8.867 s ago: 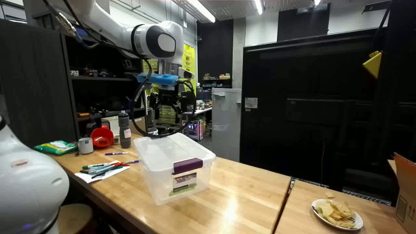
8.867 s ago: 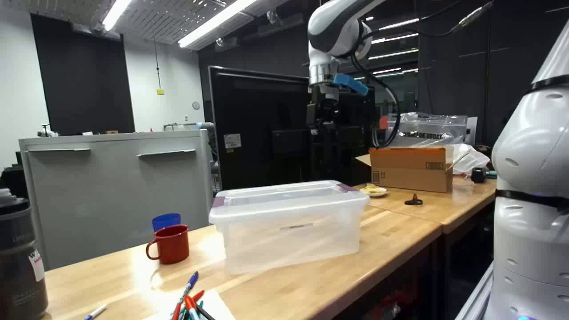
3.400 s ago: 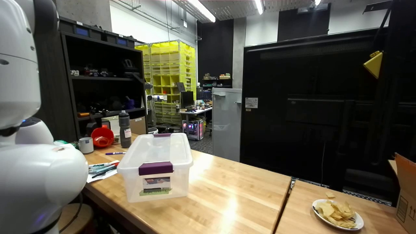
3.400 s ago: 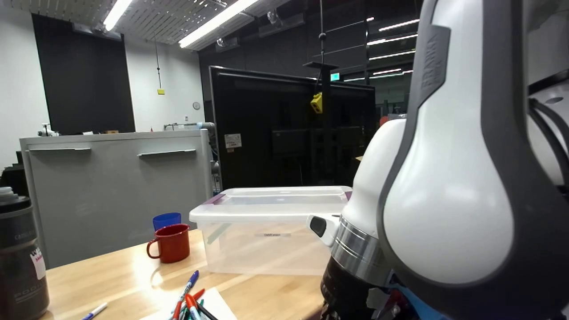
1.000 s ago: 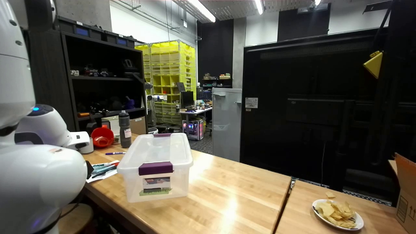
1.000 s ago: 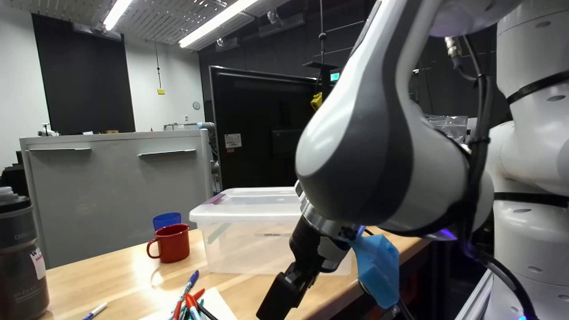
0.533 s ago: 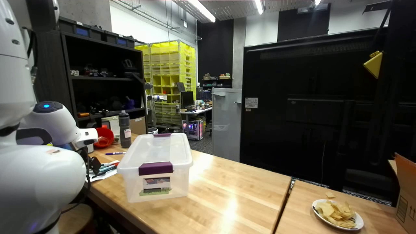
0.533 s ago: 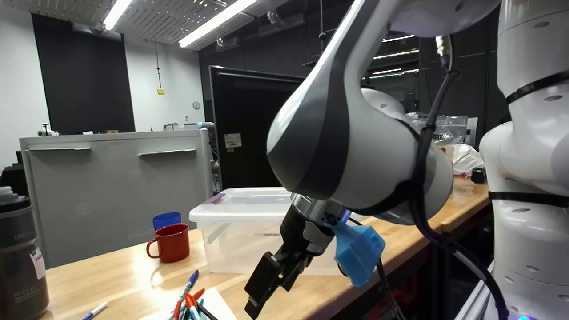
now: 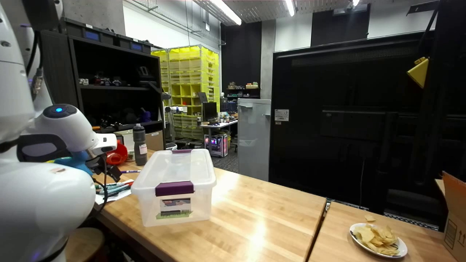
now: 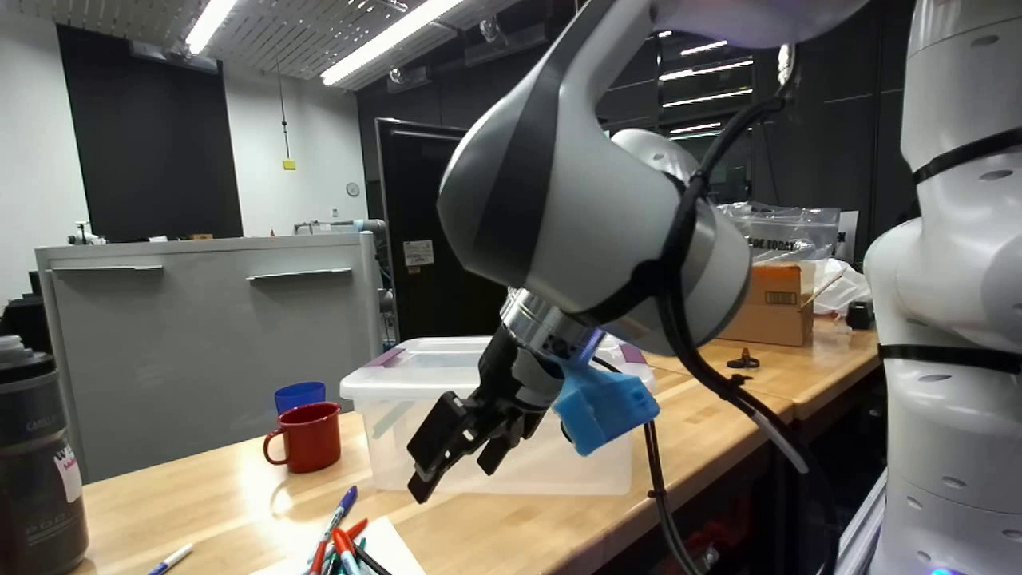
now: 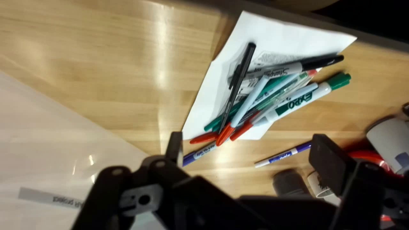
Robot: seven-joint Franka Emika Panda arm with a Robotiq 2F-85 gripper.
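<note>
My gripper point(image 11: 249, 143) stands open, with nothing between its fingers. In an exterior view the gripper point(image 10: 455, 477) hangs tilted above the wooden table, in front of a clear lidded storage box point(image 10: 559, 471). Nearest to it in the wrist view is a heap of several pens and markers point(image 11: 245, 105) on a white sheet point(image 11: 203, 111). A green-capped Expo marker point(image 11: 297, 103) lies in that heap. Close to one finger shows a purple-ended marker point(image 11: 190, 158). A slim purple and white marker point(image 11: 282, 156) lies apart on the wood, partly hidden by the other finger.
Beyond the pens stand a dark bottle point(image 9: 139, 145), a red container point(image 9: 118, 156) and a white mug point(image 11: 388, 140). A red mug point(image 10: 311, 438) and blue cup point(image 10: 299, 394) sit behind the storage box. Farther off are a chip plate point(image 9: 403, 250) and a cardboard box point(image 9: 455, 218).
Since the oldest frames the storage box has turned and shifted, and the arm has swung from above it to the pens. Over the last second the gripper has risen and moved outward, staying open.
</note>
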